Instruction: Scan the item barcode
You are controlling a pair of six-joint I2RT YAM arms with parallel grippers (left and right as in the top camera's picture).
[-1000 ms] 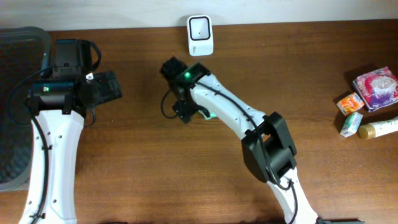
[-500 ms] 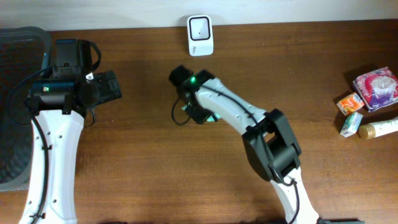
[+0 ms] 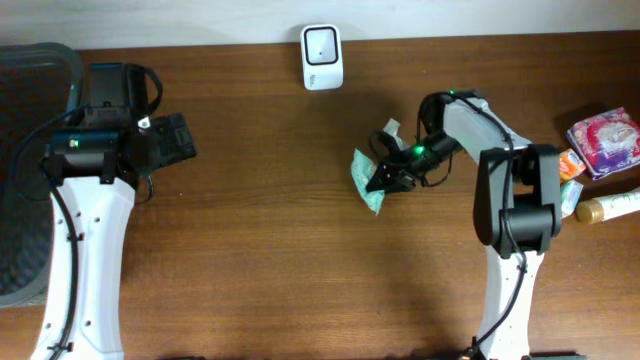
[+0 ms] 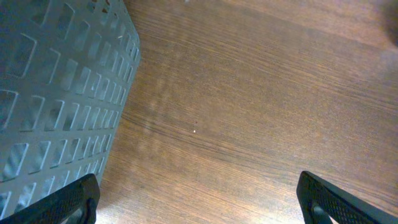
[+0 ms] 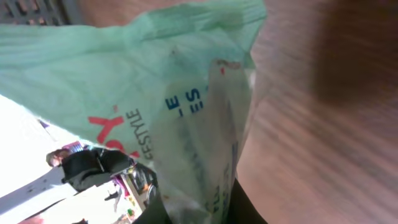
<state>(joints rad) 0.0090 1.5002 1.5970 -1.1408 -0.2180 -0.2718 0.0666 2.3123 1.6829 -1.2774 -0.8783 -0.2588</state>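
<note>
Green packet [image 3: 366, 195]: pinched in right claw [image 3: 380, 179], mid-worktop [image 3: 250, 250], below-right of scanner [image 3: 322, 57], well apart from it. Second ago: that claw wide, arm reaching left. Since then: closed on packet, swung right. Left claw [image 3: 178, 140]: wide open, beside basket [image 3: 30, 60]. Judgement: pickup done; barcode not yet shown to scanner.

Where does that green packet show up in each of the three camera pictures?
Overhead: the green packet is just right of centre.
Left wrist: not in it.
Right wrist: the green packet fills the upper left and middle, very close.
Shared landmark: the brown wooden table, seen in all three.
</note>
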